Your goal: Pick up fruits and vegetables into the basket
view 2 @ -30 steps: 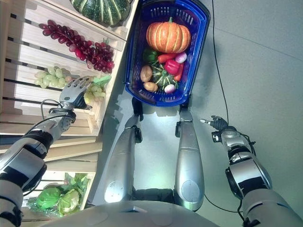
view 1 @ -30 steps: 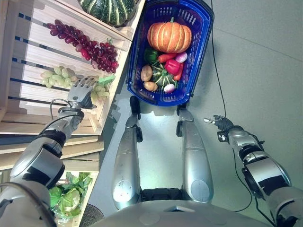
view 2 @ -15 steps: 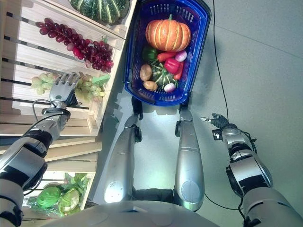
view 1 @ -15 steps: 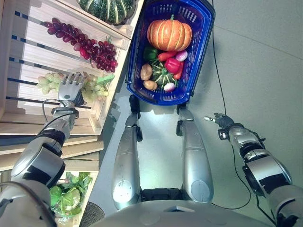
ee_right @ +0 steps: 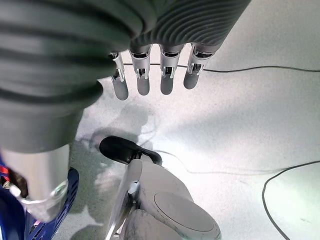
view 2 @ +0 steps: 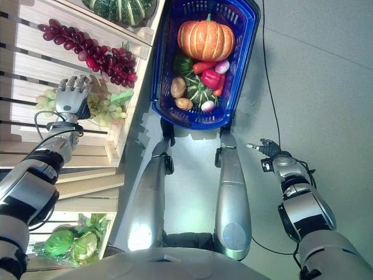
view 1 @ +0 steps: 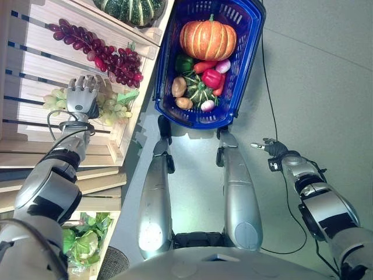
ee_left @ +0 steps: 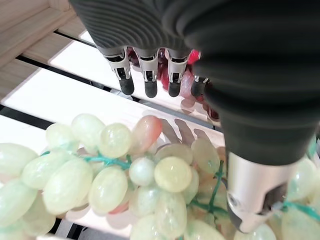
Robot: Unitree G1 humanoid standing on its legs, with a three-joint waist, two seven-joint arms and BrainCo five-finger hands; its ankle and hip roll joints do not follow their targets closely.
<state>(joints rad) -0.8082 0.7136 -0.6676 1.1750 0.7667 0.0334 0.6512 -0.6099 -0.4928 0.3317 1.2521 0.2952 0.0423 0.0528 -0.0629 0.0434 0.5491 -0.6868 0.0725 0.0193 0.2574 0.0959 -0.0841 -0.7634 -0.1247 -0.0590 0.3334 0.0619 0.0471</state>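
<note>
A bunch of green grapes (ee_left: 150,175) lies on a slatted wooden shelf (view 1: 35,122) at my left. My left hand (view 1: 81,99) hovers right over the bunch, open, with straight fingers (ee_left: 150,80) pointing toward the red grapes (view 1: 105,52) one slat further up. Nothing is in its grasp. The blue basket (view 1: 165,70) stands on the floor ahead. It holds an orange pumpkin (view 1: 208,39), red and green peppers, potatoes and a small striped squash. My right hand (view 1: 273,147) hangs open over the bare floor at the right, away from the basket.
A large green striped squash (view 1: 131,9) sits on the top shelf beside the basket's left wall. Leafy lettuce (view 1: 81,242) lies in a lower crate at the bottom left. Grey floor stretches to the right of the basket.
My left hand has slid left and further up the shelf, from the right end of the green grapes to above the bunch's middle. The right hand has stayed put.
</note>
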